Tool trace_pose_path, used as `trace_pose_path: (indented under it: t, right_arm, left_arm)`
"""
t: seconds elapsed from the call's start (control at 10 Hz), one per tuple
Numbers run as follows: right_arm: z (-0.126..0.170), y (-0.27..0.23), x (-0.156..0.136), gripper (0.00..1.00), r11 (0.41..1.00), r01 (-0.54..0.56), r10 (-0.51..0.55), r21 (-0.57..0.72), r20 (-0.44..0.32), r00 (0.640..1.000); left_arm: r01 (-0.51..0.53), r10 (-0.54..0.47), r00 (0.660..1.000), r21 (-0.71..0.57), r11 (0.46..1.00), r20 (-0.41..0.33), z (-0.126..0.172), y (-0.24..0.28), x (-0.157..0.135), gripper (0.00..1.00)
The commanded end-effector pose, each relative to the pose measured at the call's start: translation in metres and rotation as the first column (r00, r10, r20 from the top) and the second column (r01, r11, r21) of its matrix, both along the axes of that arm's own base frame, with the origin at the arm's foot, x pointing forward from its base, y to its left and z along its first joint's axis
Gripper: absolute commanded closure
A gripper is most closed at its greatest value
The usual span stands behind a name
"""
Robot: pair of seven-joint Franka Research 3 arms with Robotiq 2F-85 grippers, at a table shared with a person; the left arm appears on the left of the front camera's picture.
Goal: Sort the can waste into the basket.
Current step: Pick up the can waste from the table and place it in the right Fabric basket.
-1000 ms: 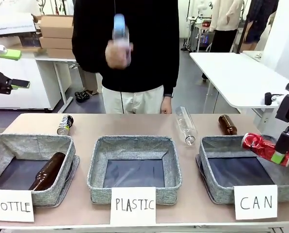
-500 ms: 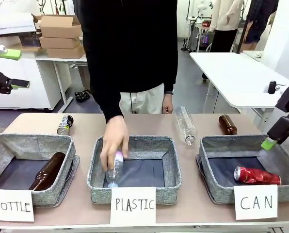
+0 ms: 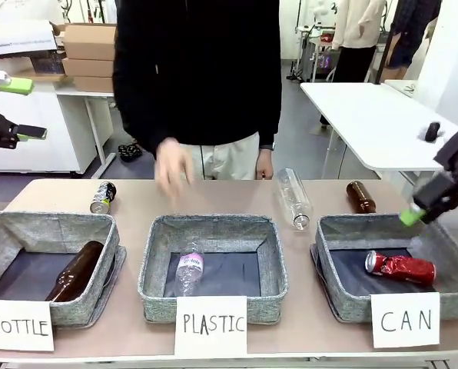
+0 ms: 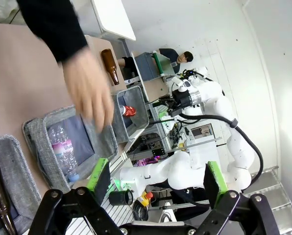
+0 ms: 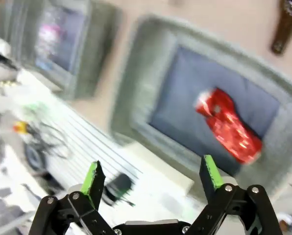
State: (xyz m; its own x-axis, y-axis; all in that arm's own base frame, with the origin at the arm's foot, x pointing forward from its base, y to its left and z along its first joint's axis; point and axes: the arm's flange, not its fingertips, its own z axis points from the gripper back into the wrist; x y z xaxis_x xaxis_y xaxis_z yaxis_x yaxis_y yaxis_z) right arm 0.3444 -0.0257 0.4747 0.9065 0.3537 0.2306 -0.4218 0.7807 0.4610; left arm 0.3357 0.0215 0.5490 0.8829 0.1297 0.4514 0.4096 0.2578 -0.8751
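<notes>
Right hand [image 5: 151,171] hangs above the right side of the CAN basket [image 3: 330,254], its two green-padded fingers spread wide with nothing between them. Below it, the crushed red can [image 3: 402,268] lies on its side on the basket's dark floor, near the front wall and the white "CAN" sign [image 3: 404,320]. The dark can [image 3: 103,197], with silver ends, lies on the desk [image 3: 229,201] just behind the BOTTLE basket [image 3: 98,240], well apart from the CAN basket.

At the far left, the left hand [image 4: 157,171] is raised off the desk, fingers likewise spread and empty.

A brown glass bottle [image 3: 77,270] leans inside the BOTTLE basket. A small clear plastic bottle [image 3: 189,270] lies in the PLASTIC basket [image 3: 154,265] in the middle. On the desk beyond the baskets, a larger clear bottle [image 3: 293,198] lies between the PLASTIC and CAN baskets, and a second brown bottle [image 3: 360,197] lies just behind the CAN basket. The person's hand [image 3: 171,165], blurred, is above the desk's far edge behind the PLASTIC basket.
</notes>
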Motion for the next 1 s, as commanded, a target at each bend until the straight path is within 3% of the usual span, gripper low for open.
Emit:
trace_pose_path:
  t: [0.0,0.2,0.3,0.4,0.5,0.9]
  right_arm:
    - [0.050,-0.007,-0.001,0.00,0.683,0.127,-0.107,0.720,-0.073,0.992]
    - [0.070,-0.034,-0.012,0.00,0.292,0.082,0.123,0.953,-0.123,0.985]
    - [0.072,-0.041,-0.010,0.00,0.209,0.143,0.031,0.967,-0.153,0.988]
    - [0.068,-0.039,-0.005,0.00,0.176,0.252,-0.246,0.952,-0.205,0.947]
    - [0.084,-0.031,-0.020,0.00,0.786,0.021,0.016,0.618,-0.055,0.998]
    - [0.084,-0.031,-0.020,0.00,0.786,0.021,0.016,0.618,-0.055,0.998]
  left_arm:
    - [0.008,-0.007,1.000,-0.016,1.000,0.025,0.001,-0.001,0.001,0.00]
    - [0.008,-0.007,1.000,-0.016,1.000,0.025,0.001,-0.001,0.001,0.00]
    - [0.008,-0.007,1.000,-0.016,1.000,0.025,0.001,-0.001,0.001,0.00]
    - [0.008,-0.007,1.000,-0.016,1.000,0.025,0.001,-0.001,0.001,0.00]
    - [0.008,-0.007,1.000,-0.016,1.000,0.025,0.001,-0.001,0.001,0.00]
    - [0.008,-0.007,1.000,-0.016,1.000,0.025,0.001,-0.001,0.001,0.00]
